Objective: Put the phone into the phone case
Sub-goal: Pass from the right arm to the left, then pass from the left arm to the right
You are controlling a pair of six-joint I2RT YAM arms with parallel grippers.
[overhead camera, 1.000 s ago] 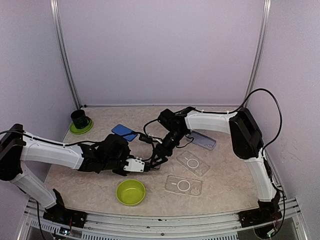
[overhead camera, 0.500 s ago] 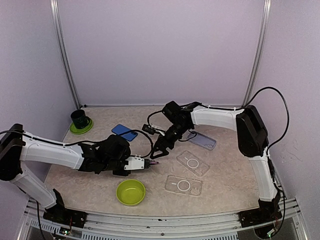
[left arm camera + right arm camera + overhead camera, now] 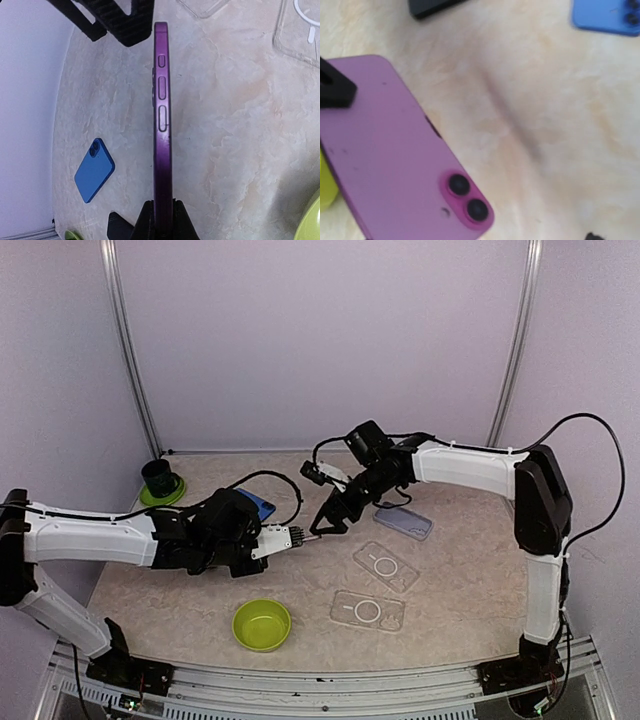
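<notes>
As the left hand (image 3: 296,536) clenches a purple phone (image 3: 306,537) above the middle of the desk (image 3: 450,580), the right hand (image 3: 325,523) hangs released at the phone's far end, seen from above. Two clear phone cases (image 3: 386,566) lie flat just right of the desk's middle, not far from the phone, and a green bowl (image 3: 262,624) sits near the front edge.

From the left wrist, the phone stands edge-on with its side buttons showing, pinched between the fingers (image 3: 145,220). The right hand's black fingers are spread at its tip; contact cannot be told. A blue phone (image 3: 94,170) lies flat beyond.

From the right wrist, the phone's purple back and twin lenses fill the lower left.
</notes>
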